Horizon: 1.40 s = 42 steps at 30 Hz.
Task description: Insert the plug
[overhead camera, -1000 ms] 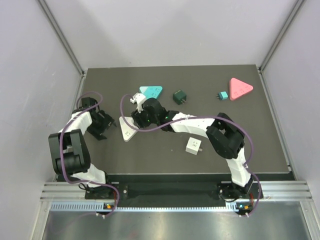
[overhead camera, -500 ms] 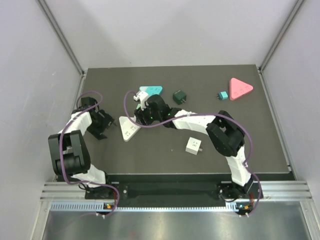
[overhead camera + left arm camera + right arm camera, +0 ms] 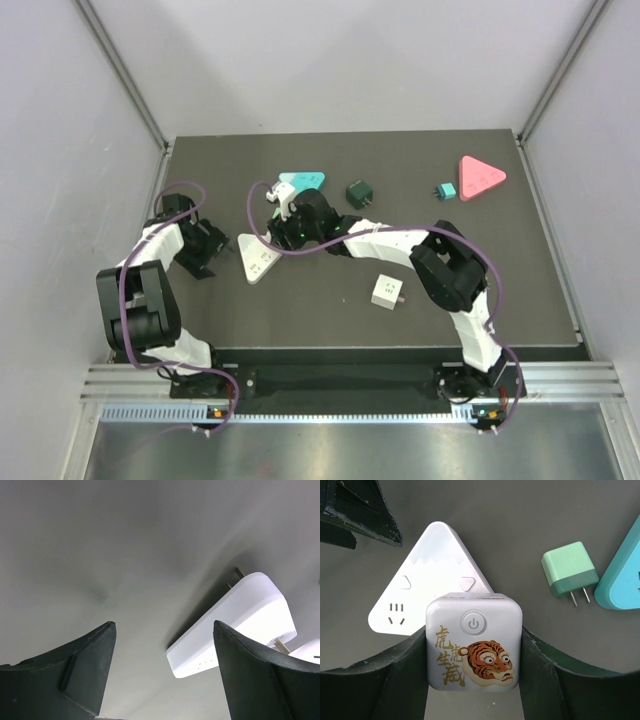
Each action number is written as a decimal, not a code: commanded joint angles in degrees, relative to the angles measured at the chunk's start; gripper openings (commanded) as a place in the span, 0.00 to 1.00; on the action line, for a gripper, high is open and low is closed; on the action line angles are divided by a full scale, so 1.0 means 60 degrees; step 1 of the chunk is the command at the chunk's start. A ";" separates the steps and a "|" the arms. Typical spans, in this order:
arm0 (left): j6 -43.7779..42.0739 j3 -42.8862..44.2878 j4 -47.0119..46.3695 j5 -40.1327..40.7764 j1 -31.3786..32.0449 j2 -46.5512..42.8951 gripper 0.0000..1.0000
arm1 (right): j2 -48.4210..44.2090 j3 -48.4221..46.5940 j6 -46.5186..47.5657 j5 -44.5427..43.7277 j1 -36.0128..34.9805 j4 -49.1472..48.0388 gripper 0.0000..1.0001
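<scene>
Only Halfway: Plug Gripped, Socket Waiting

So far the pick-up looks done. The right jaws are closed on the white square plug with a tiger picture and a round power button [image 3: 474, 647], one finger pressed against each side of it. From the right wrist view, the plug hangs over the lower right part of the white triangular socket block [image 3: 415, 585], which lies flat on the dark worktop [image 3: 520, 260]. The block's five-hole outlet shows uncovered at its lower left.

From above, the right arm's wrist sits a little beyond the block, toward the teal triangular socket block [image 3: 303, 181]. So I judge the plug to be raised and not yet seated. One of its prongs shows between the plug and the block, but whether it touches anything cannot be told.

The left jaws stand wide apart and hold nothing. They wait just beside the white block's left side, which shows beyond them rather than between them. They may be there to steady the block.

What remains is the real work: lining the prongs up with an outlet, then pressing down. A small mint-green charger [image 3: 569, 570] lies near the plug on its right.
</scene>
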<state>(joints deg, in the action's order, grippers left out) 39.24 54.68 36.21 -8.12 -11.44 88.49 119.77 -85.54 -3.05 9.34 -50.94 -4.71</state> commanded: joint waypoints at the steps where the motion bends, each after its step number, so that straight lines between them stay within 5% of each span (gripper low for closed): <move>1: -0.0066 0.0101 -0.0263 -0.0068 -0.0012 -0.0231 0.83 | 0.0049 -0.0188 0.0010 0.0128 0.0008 -0.0562 0.00; 23: -0.0066 0.0087 -0.0307 -0.0126 -0.0027 -0.0129 0.83 | 0.0737 -0.0084 0.0245 -0.0752 -0.0387 0.0038 0.00; 42: -0.0066 0.0057 -0.0292 -0.0039 -0.0027 -0.0070 0.80 | 0.2231 -0.1974 0.0230 -0.1499 -0.0548 0.2850 0.00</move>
<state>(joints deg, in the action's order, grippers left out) 39.07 54.68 36.01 -8.34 -11.44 88.53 127.68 -97.91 -2.72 3.36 -53.30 1.13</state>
